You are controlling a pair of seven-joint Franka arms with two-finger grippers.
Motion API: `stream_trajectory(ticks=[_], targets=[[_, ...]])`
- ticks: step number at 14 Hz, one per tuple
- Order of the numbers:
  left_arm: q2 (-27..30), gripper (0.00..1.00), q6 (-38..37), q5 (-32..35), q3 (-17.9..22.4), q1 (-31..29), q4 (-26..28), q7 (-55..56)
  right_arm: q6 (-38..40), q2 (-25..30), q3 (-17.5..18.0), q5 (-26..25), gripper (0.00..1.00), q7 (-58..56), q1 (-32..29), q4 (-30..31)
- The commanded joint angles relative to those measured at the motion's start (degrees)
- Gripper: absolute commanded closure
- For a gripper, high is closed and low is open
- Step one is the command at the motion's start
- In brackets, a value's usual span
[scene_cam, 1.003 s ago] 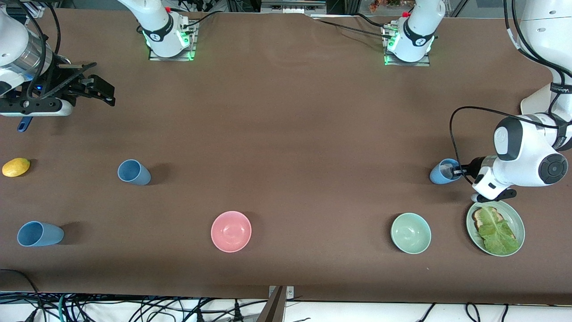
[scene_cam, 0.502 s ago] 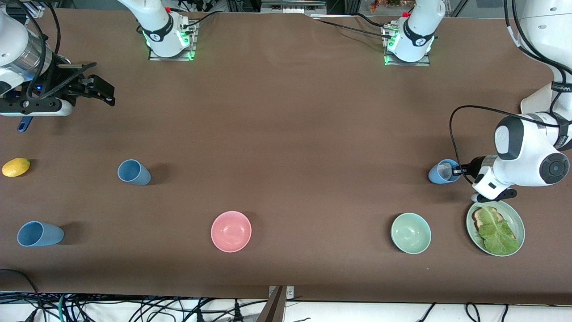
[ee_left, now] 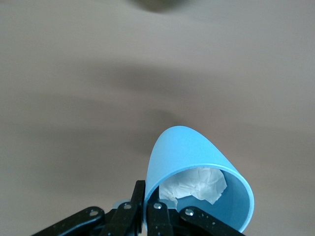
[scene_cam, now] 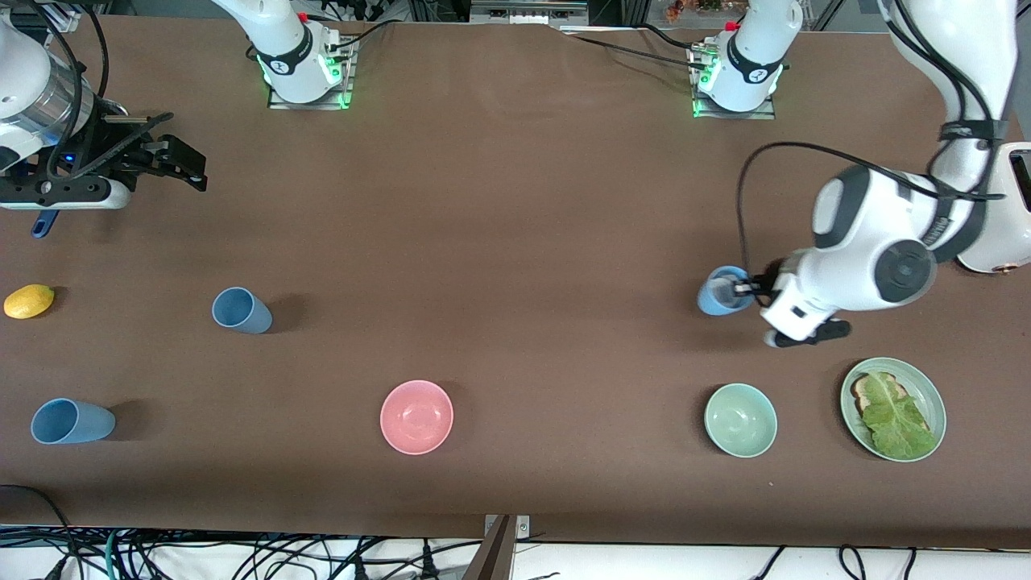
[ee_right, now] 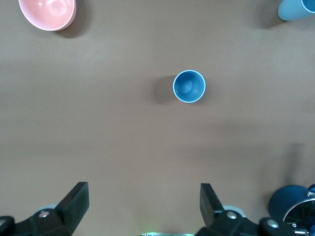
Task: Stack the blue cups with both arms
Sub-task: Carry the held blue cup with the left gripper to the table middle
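My left gripper [scene_cam: 746,287] is shut on the rim of a light-blue cup [scene_cam: 719,293] and holds it tilted well above the table, over a spot farther from the camera than the green bowl. In the left wrist view the fingers [ee_left: 141,199] pinch the cup's wall [ee_left: 189,155], and crumpled white paper [ee_left: 197,183] lies inside. Two more blue cups stand toward the right arm's end, one [scene_cam: 240,310] farther from the camera, one [scene_cam: 71,421] nearer. My right gripper [scene_cam: 179,163] waits open and empty, high over that end. Its wrist view shows both cups, one [ee_right: 189,86] central, one [ee_right: 297,9] at the edge.
A pink bowl [scene_cam: 416,416], a pale green bowl [scene_cam: 740,420] and a green plate [scene_cam: 934,399] with toast and lettuce stand in the row nearest the camera. A lemon [scene_cam: 29,300] lies at the right arm's end. A dark blue pot handle [scene_cam: 42,224] shows under the right arm.
My left arm has carried the blue cup away from the plate toward the middle of the table. The right arm has not moved.
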State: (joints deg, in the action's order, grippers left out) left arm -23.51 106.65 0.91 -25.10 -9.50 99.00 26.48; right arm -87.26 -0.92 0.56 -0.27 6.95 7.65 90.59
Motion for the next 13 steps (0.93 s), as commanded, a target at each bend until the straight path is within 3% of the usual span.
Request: stream_trajectory(ticks=[1, 4, 7, 13], targets=[[-0.7, 1.00, -0.5, -1.3, -3.3, 4.4, -1.4, 8.9, 1.2, -0.4, -0.2, 0.9, 0.00, 0.2, 0.1, -1.5], [-6.1, 1.00, 0.0, -0.9, -3.2, 15.4, -9.8, 22.3, 1.2, -0.4, -0.3, 0.9, 0.00, 0.2, 0.1, -1.5], [-11.8, 1.00, 2.5, -0.6, -2.8, 22.9, -15.3, 25.4, 1.0, -0.5, -0.3, 0.9, 0.00, 0.2, 0.1, -1.4], [-18.7, 1.00, 10.1, -1.0, -2.9, 26.6, -15.4, 24.5, 0.8, -0.8, -0.3, 0.9, 0.00, 0.2, 0.0, -1.4]])
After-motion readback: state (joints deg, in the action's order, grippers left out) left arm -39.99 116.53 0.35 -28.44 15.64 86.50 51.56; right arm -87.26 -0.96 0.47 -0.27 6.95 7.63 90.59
